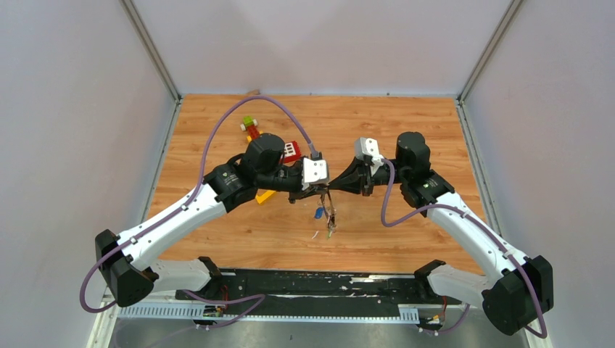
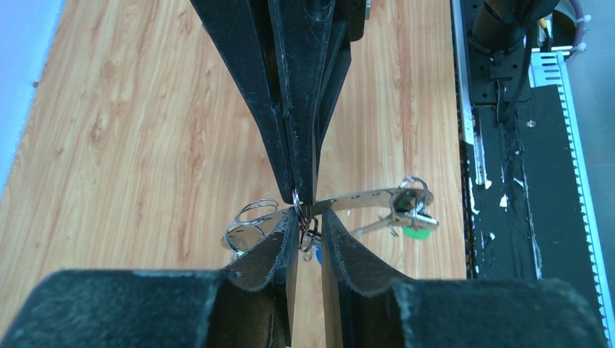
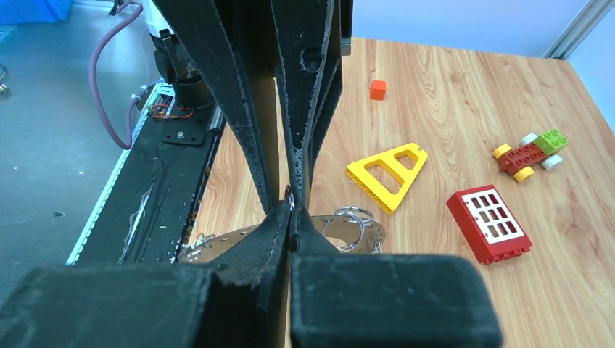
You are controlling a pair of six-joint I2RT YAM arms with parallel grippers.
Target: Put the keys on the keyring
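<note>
The keyring [image 2: 362,197] is a flat grey metal ring held in the air between the two grippers; it also shows in the right wrist view [image 3: 362,233]. My left gripper [image 2: 308,217] does not grip it yet, jaws a narrow gap apart. My right gripper [image 3: 291,210] comes from the opposite side, shut on a small split ring [image 2: 296,197] at the keyring's rim. The two grippers meet tip to tip above the table's middle, the left gripper [image 1: 323,190] facing the right gripper [image 1: 336,190]. A blue-headed key [image 1: 319,212] and a green-headed key [image 2: 415,232] hang from the keyring. More split rings [image 2: 250,216] sit on its far side.
A yellow triangular block [image 3: 388,174], a red window block [image 3: 489,223], a small toy car [image 3: 529,151] and a small orange block [image 3: 377,88] lie on the wooden table behind the left arm. A black rail [image 1: 304,283] runs along the near edge.
</note>
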